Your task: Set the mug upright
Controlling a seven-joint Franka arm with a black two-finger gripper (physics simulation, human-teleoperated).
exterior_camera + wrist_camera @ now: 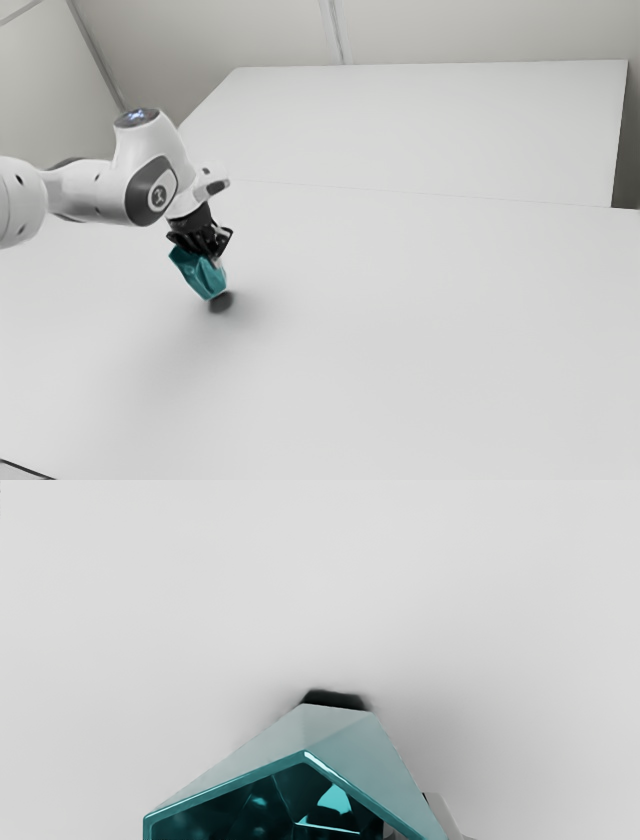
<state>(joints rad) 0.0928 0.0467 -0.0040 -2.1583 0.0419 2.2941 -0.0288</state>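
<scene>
The mug [205,276] was teal, with faceted, angular sides, a glossy many-cornered rim and a darker, shiny inside. It was neither upright nor flat on its side but tilted, its narrower base end pointing down toward the exterior view's right and its wider mouth end raised toward the exterior view's left. It was just below the gripper [214,256], one wall held between the two fingers. Whether its base touched the table [420,330] could not be told.
</scene>
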